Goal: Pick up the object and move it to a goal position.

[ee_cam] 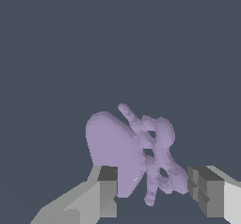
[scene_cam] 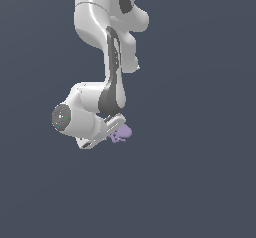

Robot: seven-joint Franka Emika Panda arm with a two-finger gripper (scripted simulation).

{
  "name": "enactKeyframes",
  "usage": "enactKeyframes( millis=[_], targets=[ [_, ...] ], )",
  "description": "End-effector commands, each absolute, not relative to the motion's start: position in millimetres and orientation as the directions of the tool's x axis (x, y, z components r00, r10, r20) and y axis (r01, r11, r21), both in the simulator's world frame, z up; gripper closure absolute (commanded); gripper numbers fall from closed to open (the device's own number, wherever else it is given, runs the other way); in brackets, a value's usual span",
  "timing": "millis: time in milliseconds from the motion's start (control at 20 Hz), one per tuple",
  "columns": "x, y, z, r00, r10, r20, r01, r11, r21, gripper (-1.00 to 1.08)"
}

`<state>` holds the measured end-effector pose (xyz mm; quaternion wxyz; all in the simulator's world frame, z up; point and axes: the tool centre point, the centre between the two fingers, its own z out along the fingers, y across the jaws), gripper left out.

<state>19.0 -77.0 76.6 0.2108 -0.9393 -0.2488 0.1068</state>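
Observation:
The object (scene_cam: 121, 133) is a small pale purple lumpy blob with thin leg-like nubs. In the exterior view it sits at the tip of my gripper (scene_cam: 114, 132), just right of the white hand. In the wrist view the object (ee_cam: 117, 148) fills the gap between the two grey fingers. One pad (ee_cam: 108, 190) overlaps its smooth rounded side in view and the other pad (ee_cam: 204, 192) is beside its nubby side. My gripper (ee_cam: 153, 190) is open around the object. The hand is tilted toward the exterior view's right.
Only a plain dark blue-grey background (scene_cam: 200, 182) shows around the arm in both views. No other objects, containers or edges are in view.

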Motion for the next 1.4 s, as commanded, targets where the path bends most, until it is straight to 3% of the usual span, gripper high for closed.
enactKeyframes(
  millis=[0,550,1350],
  targets=[
    [18.3,-84.0,70.7,0.835,0.546,-0.067,0.448,-0.746,-0.493,-0.20],
    [13.7,-109.2,53.0,0.774,0.629,0.071,0.530,-0.583,-0.616,-0.20],
    [9.4,-113.8,44.0,0.757,0.642,0.120,0.553,-0.532,-0.641,-0.20]
  ],
)
